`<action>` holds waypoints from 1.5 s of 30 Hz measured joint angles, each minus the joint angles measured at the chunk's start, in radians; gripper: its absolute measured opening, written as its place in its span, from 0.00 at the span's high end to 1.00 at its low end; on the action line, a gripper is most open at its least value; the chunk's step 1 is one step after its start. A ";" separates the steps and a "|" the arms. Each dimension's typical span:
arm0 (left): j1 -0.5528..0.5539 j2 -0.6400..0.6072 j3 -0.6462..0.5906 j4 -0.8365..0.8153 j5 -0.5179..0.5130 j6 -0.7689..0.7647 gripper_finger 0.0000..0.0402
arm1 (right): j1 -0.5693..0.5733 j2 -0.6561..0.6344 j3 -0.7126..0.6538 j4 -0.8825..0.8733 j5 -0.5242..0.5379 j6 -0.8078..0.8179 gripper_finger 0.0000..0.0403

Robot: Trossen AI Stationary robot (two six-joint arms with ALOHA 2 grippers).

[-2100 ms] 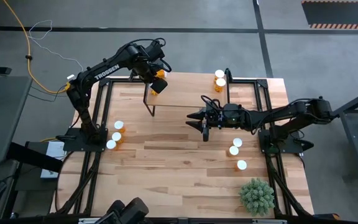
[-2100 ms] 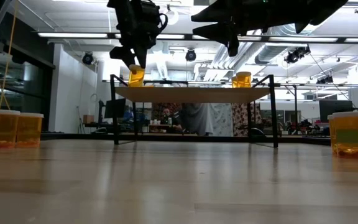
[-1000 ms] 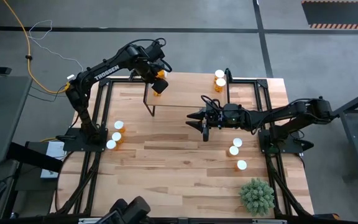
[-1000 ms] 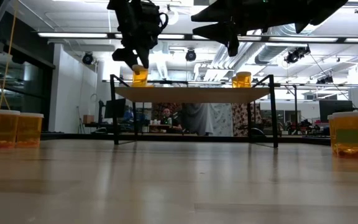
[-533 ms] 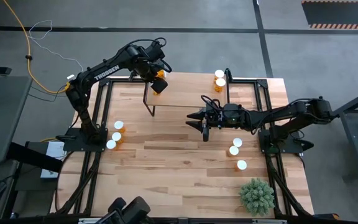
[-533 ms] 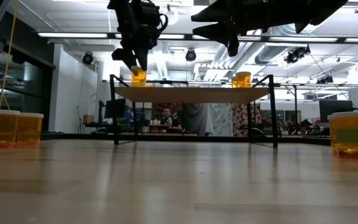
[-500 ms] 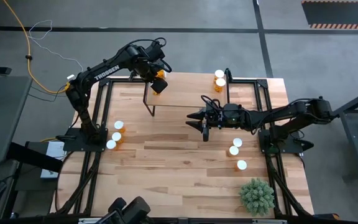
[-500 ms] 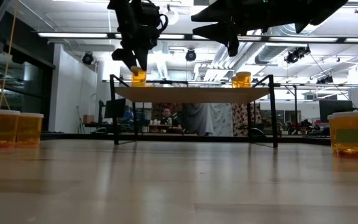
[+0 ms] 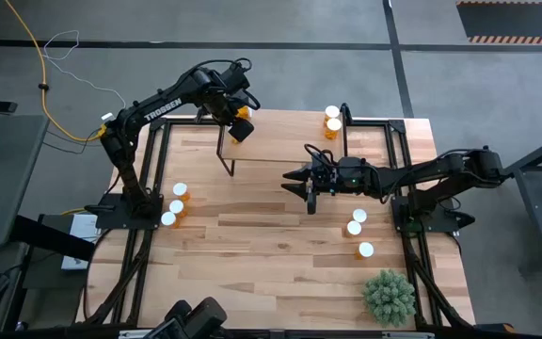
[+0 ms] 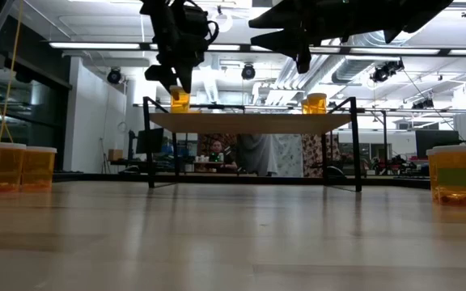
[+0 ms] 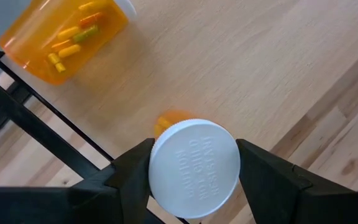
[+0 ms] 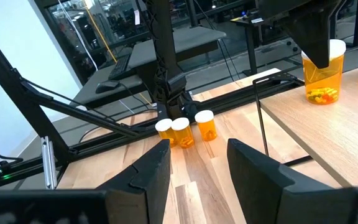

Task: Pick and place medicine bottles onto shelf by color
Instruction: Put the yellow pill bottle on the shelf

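Note:
The shelf [image 9: 285, 141] is a light-wood board on thin black legs at the table's far middle. At its far left corner a medicine bottle [image 12: 319, 78], orange with a white cap, stands upright on the board under my left gripper [image 9: 237, 125], which is shut on it. Beside it another bottle [image 11: 64, 37] lies on its side on the board. Two more bottles [image 9: 333, 119] stand at the shelf's far right end. My right gripper [image 9: 292, 181] hovers open and level in front of the shelf, with nothing between its fingers. My left gripper pinches the white cap [image 11: 194, 168] of the upright bottle between its two fingers, one on either side of the cap's rim. The fingers come from above, pointing steeply down. The bottle stands upright with its base [image 12: 319, 99] on the shelf board.
Three bottles [image 9: 174, 205] stand in a cluster on the table near the left arm's base. Three more [image 9: 356, 229] stand on the table's right side. A green spiky plant [image 9: 389, 297] sits at the near right corner. Bare tabletop lies in front of the shelf.

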 joint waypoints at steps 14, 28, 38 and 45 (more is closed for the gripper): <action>0.000 0.000 -0.001 -0.002 -0.029 0.049 0.44 | 0.000 0.000 0.000 0.000 0.000 0.000 0.62; 0.000 0.000 0.000 0.003 -0.031 0.050 0.39 | 0.000 0.000 0.000 0.000 0.000 0.000 0.62; 0.000 0.000 0.014 0.032 -0.018 0.067 0.39 | 0.000 0.000 0.000 0.000 0.000 -0.003 0.62; -0.001 -0.001 0.082 0.032 -0.018 0.067 0.39 | 0.000 0.000 0.000 0.000 0.000 -0.003 0.62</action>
